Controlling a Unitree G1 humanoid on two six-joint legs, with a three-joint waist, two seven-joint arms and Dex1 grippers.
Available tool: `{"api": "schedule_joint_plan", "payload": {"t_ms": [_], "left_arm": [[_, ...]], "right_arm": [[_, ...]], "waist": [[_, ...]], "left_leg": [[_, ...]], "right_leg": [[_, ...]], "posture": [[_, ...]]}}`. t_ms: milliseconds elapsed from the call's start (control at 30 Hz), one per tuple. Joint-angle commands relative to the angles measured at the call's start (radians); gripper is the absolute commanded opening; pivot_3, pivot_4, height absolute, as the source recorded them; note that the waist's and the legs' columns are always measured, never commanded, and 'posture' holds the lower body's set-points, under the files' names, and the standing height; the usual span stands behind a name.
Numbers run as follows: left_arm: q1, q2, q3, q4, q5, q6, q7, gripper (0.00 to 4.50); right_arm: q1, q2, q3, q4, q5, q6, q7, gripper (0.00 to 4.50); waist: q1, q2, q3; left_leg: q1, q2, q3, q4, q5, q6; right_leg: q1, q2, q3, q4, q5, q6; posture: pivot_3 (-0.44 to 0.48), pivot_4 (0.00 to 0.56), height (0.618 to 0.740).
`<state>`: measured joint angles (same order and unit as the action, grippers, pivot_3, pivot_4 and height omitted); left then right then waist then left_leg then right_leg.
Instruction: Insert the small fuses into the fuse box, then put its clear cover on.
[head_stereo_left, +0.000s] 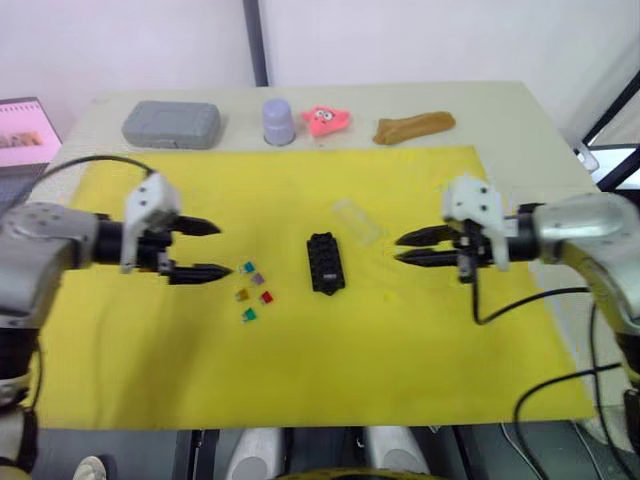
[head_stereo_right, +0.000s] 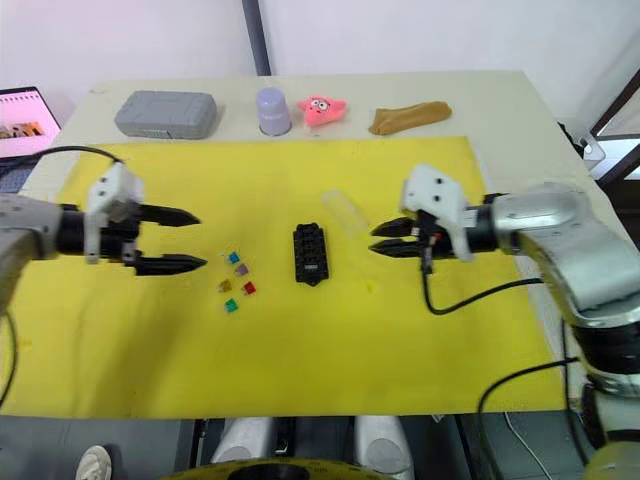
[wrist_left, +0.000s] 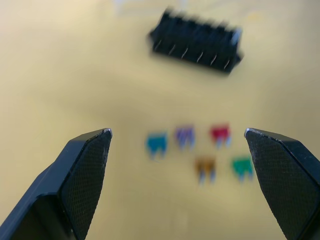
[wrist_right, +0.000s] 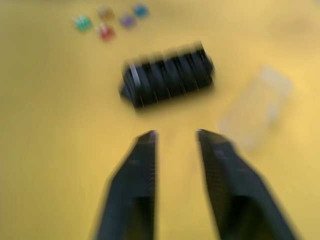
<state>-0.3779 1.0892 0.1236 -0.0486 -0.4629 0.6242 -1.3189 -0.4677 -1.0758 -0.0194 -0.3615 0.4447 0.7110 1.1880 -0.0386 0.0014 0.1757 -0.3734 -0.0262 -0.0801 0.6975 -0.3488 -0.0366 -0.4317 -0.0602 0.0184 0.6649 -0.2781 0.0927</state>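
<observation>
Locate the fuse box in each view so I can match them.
Left eye: fuse box at mat centre, right of the fuses.
Right eye: same spot, cover behind it to the right.
Left wrist: beyond the open left claw, past the fuses.
Right wrist: just ahead of the right claw.
Shared landmark: the fuses cluster beside it.

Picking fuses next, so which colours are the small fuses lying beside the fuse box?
Teal, purple, red, amber and green small fuses; clearest in the left wrist view.
</observation>
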Motion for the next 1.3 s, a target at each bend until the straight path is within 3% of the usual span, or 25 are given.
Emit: {"api": "schedule_joint_plan", "payload": {"t_ms": [33, 100, 133, 400, 633, 900, 1000, 1167, 1267, 1300], "left_arm": [[0.061, 0.076, 0.096, 0.093, 0.036, -0.079, -0.027, 4.5], [0.098, 0.105, 0.135, 0.161, 0.047, -0.111, -0.032, 4.5], [0.116, 0.115, 0.148, 0.193, 0.056, -0.128, -0.034, 4.5], [0.162, 0.115, 0.167, 0.262, 0.073, -0.178, -0.015, 4.5], [0.084, 0.045, 0.075, 0.234, 0.062, -0.168, -0.035, 4.5], [-0.106, -0.117, -0.082, 0.267, -0.012, 0.031, -0.11, 4.5], [-0.084, -0.122, -0.134, 0.197, -0.055, 0.126, -0.166, 4.5], [-0.133, -0.148, -0.146, 0.208, -0.115, 0.292, -0.151, 4.5], [-0.152, -0.154, -0.156, 0.237, -0.125, 0.353, -0.147, 3.71], [-0.154, -0.155, -0.165, 0.245, -0.129, 0.372, -0.154, 3.26]], "right_arm": [[0.063, -0.078, -0.101, 0.055, -0.033, -0.1, 0.047, 3.33], [0.12, -0.117, -0.138, 0.104, -0.062, -0.15, 0.057, 4.34], [0.143, -0.131, -0.155, 0.129, -0.073, -0.173, 0.061, 4.47], [0.185, -0.149, -0.194, 0.203, -0.097, -0.233, 0.05, 4.47], [0.005, -0.059, -0.085, 0.082, -0.027, -0.142, 0.01, 4.47], [-0.257, 0.138, 0.126, -0.068, 0.047, -0.004, -0.01, 4.47], [-0.291, 0.201, 0.19, -0.123, 0.055, 0.021, -0.024, 4.47], [-0.294, 0.243, 0.234, -0.178, 0.064, 0.054, -0.05, 4.47], [-0.291, 0.25, 0.241, -0.196, 0.069, 0.066, -0.057, 4.5], [-0.29, 0.252, 0.242, -0.2, 0.07, 0.068, -0.058, 4.5]], "waist": [[0.0, 0.0, 0.0], [0.001, 0.0, 0.0], [0.001, 0.0, 0.0], [0.003, 0.001, 0.0], [0.0, 0.001, 0.001], [0.002, 0.001, 0.001], [-0.003, 0.001, 0.001], [-0.001, 0.0, 0.001], [0.0, 0.0, 0.001], [-0.001, 0.0, 0.001]], "left_leg": [[0.0, 0.0, 0.0, 0.0, 0.0, 0.0], [0.0, 0.0, 0.001, 0.0, 0.0, 0.0], [0.0, 0.0, 0.001, 0.0, 0.0, 0.0], [0.0, 0.001, 0.002, 0.0, 0.0, 0.0], [0.001, 0.001, 0.002, 0.0, 0.0, 0.0], [-0.002, 0.0, 0.001, 0.001, 0.0, 0.0], [-0.001, 0.0, 0.002, 0.001, 0.002, -0.004], [-0.002, 0.0, 0.001, 0.001, 0.003, -0.005], [-0.001, 0.0, 0.001, 0.001, 0.002, -0.004], [-0.001, 0.0, 0.001, 0.001, 0.002, -0.004]], "right_leg": [[0.0, 0.0, 0.0, 0.0, 0.0, 0.0], [0.0, 0.0, 0.0, 0.0, 0.0, 0.0], [0.0, 0.0, 0.0, 0.0, 0.0, 0.0], [0.0, 0.0, 0.0, 0.0, 0.0, 0.0], [0.0, 0.0, 0.001, 0.0, 0.0, 0.0], [-0.001, 0.0, 0.0, 0.001, 0.0, 0.0], [-0.001, 0.0, 0.0, 0.001, 0.0, 0.0], [-0.002, -0.001, 0.0, 0.001, 0.0, 0.0], [-0.002, 0.0, 0.0, 0.002, 0.0, 0.0], [-0.002, 0.0, 0.0, 0.002, 0.0, 0.0]], "posture": [[0.0, 0.15, 0.74], [0.0, 0.15, 0.74], [0.0, 0.15, 0.74], [0.0, 0.15, 0.74], [0.0, 0.15, 0.74], [0.0, 0.15, 0.74], [0.0, 0.15, 0.74], [0.0, 0.15, 0.74], [0.0, 0.15, 0.74], [0.0, 0.15, 0.74]]}}
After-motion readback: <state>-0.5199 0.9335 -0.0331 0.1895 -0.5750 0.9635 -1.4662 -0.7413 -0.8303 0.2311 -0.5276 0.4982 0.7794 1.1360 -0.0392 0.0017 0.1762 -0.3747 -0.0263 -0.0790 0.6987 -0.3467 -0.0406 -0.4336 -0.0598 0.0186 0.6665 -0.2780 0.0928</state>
